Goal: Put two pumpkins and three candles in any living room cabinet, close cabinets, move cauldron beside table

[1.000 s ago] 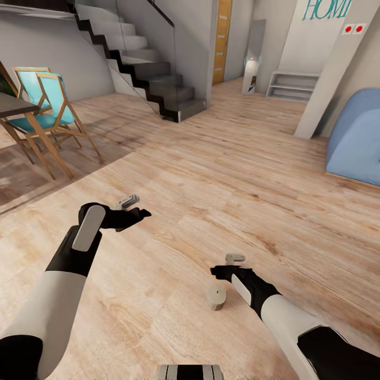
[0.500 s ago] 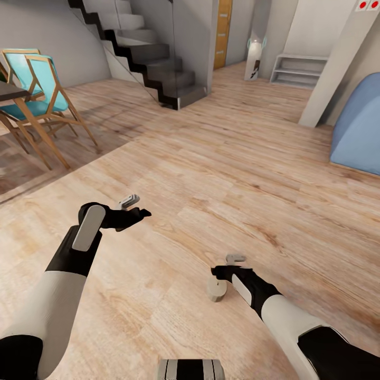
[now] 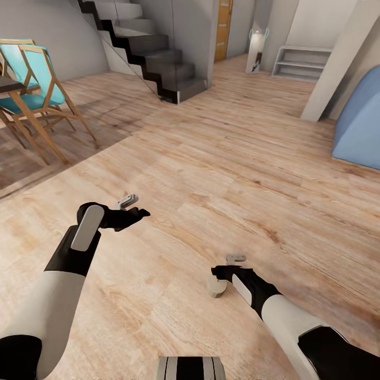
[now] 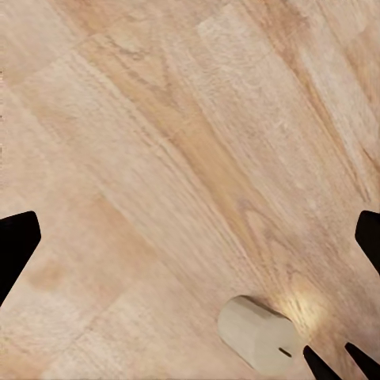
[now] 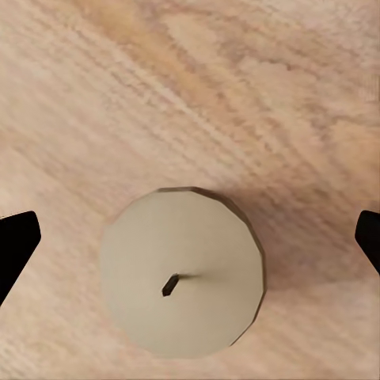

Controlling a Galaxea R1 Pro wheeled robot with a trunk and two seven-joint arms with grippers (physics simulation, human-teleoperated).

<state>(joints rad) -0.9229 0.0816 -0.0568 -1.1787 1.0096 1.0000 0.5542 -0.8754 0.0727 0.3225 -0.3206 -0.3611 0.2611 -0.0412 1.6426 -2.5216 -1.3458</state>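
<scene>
- A pale wood-plank floor (image 3: pixel 221 174) with clear grain fills the room; a dark staircase (image 3: pixel 153 58) rises at the back, teal chairs with wooden frames (image 3: pixel 37 79) stand at the far left, and a rounded blue seat (image 3: pixel 361 121) sits at the right edge.
- A candle (image 3: pixel 216 286), a short, faceted beige-grey cylinder with a small dark wick, stands upright on the floor.
- The right gripper (image 3: pixel 228 266) hangs just above the candle with its jaws spread wide; in the right wrist view the candle (image 5: pixel 182 273) sits centred between the black fingertips (image 5: pixel 16 241), untouched.
- The left gripper (image 3: pixel 134 207) hovers over bare floor, open and empty, well apart from the candle (image 4: pixel 260 334).
</scene>
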